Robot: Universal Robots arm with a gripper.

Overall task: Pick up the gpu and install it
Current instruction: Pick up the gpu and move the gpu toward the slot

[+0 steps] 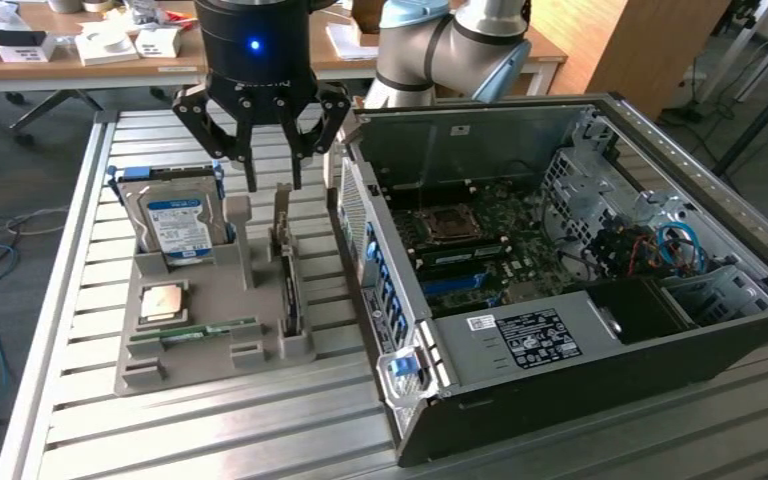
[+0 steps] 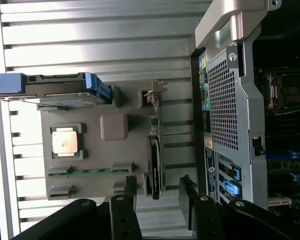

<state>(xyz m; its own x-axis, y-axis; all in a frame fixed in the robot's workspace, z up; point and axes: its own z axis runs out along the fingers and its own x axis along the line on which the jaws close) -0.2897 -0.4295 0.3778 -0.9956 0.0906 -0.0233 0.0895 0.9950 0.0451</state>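
Slatted table (image 1: 224,435), open case (image 1: 564,335) on it, grey tray (image 1: 191,365) just beside the case, gripper (image 1: 268,172) above the tray, fingers spread and empty, gpu (image 1: 284,262) on edge in a tray slot beneath the fingertips.

Tool (image 1: 268,172) partly open, vertical

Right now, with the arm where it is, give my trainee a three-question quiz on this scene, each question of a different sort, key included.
1. True or false: the gpu is already seated inside the computer case.
2. The jaws are: A) shut on the gpu; B) open and empty above the gpu; C) down inside the computer case.
3. Fill in: in the grey holder, the gpu stands on its ____.
Key: 1 false; 2 B; 3 edge.
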